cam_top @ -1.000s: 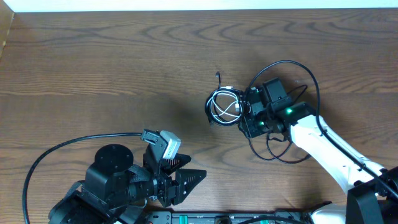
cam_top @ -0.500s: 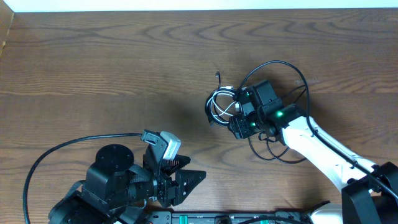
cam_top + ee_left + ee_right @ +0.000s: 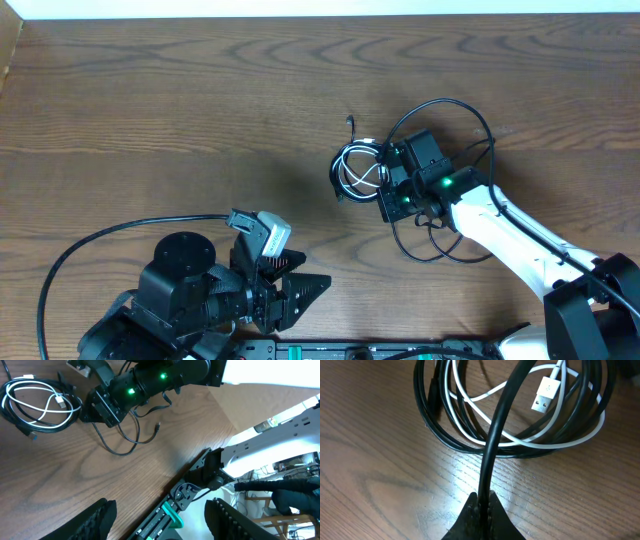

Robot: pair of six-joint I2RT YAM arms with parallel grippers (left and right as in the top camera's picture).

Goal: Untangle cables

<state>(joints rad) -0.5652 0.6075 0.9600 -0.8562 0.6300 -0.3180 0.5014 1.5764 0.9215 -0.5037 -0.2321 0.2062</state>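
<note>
A small coil of cables (image 3: pixel 358 170) lies on the wooden table right of centre, black strands with a white cable (image 3: pixel 555 435) and its USB plug (image 3: pixel 542 397) among them. My right gripper (image 3: pixel 484 502) is shut on one black cable (image 3: pixel 495 435) that rises from between its fingers across the coil. From overhead the right gripper (image 3: pixel 386 186) sits at the coil's right edge. A thin black cable (image 3: pixel 450 100) loops around and under the right arm. My left gripper (image 3: pixel 300 278) stands open with nothing in it near the front edge, far from the coil (image 3: pixel 40 402).
The left arm's thick black wire (image 3: pixel 90 240) arcs over the table's front left. A black rail with a green clamp (image 3: pixel 170 510) runs along the front edge. The right arm's white link (image 3: pixel 510 235) crosses the right side of the table.
My right gripper has moved slightly left onto the coil's edge and closed on a black cable. The left arm has not moved.
</note>
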